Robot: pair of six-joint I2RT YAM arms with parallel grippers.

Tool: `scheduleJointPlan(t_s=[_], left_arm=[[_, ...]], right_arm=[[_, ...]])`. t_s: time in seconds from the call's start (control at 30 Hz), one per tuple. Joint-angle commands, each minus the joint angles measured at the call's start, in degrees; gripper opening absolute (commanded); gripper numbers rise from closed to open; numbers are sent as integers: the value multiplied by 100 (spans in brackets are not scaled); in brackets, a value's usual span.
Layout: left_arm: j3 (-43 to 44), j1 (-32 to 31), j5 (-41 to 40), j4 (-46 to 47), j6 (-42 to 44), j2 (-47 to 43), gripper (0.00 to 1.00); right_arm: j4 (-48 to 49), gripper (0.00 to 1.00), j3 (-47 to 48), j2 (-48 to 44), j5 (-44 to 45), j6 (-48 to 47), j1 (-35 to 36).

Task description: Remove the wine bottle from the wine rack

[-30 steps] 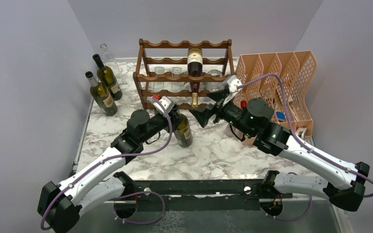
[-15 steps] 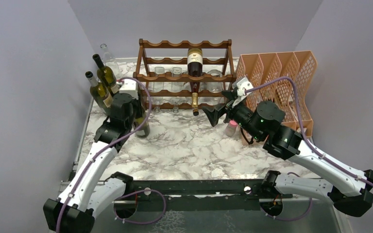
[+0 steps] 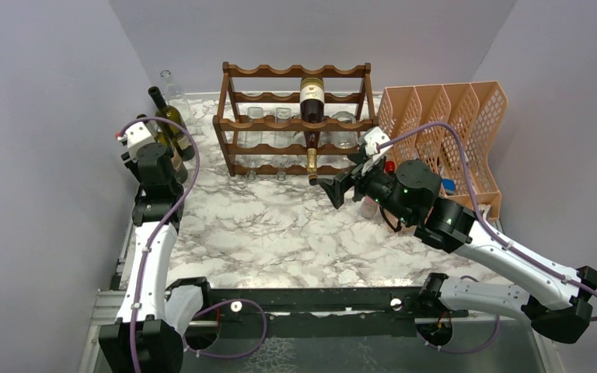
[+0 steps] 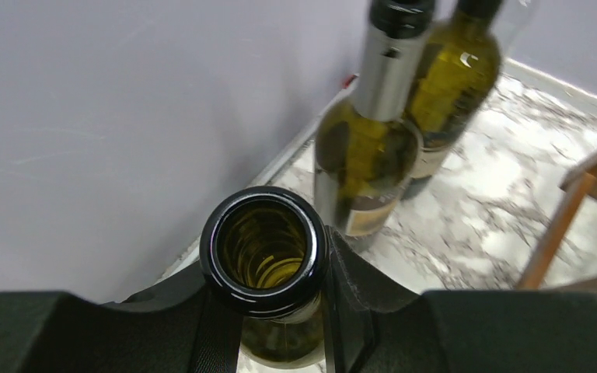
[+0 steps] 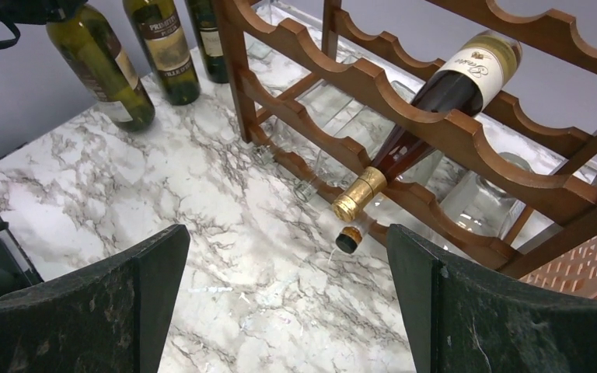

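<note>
The left fingers pinch the neck of an open green wine bottle at the far-left corner of the marbled surface, close to the left wall. From the right wrist it leans, and whether its base touches the surface cannot be told. Just beside it stand a second green bottle and, behind that, a third green bottle. A clear bottle stands deeper in the corner, so the held one is hemmed in between the wall and these neighbours. The wine rack stands at the middle of the far edge, apart from that cluster. In its third slot from the left lies a dark wine bottle with a cream label, tilted so that its gold-foiled neck juts out toward the near edge. A dark-capped neck pokes out just below it. Clear glass bottles fill other slots of the bottom tier. The right fingers are spread wide with nothing between them, near the rack's front and facing the gold neck. An orange mesh file organizer stands against the rack's right side at the far-right corner. A small blue item shows low in it, though its compartment cannot be told.
</note>
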Motion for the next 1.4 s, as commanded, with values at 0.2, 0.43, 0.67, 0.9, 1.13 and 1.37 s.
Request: scheduleJointPlan(t_s=[0.2,0.43,0.67,0.9,1.13,1.37], left_arm=[[109,727,-53,1291,-427,499,0],[127,807,40,1536,-368,809,0],[-117,807,199,1732,-33,815,9],[-168,807,423,1659,49,777,79],[371,691,489,778,-37,528,99],[810,329,446,-357,-22,-55,99]], right_arm=[[-42,100,-3,9,-187,18,21],[31,100,-108,55,-204,18,24],[60,100,-70,245,-297,43,22],[69,100,-15,378,-422,127,14],[-71,100,-51,575,-443,165,19],[121,100,-526,713,-478,360,19]])
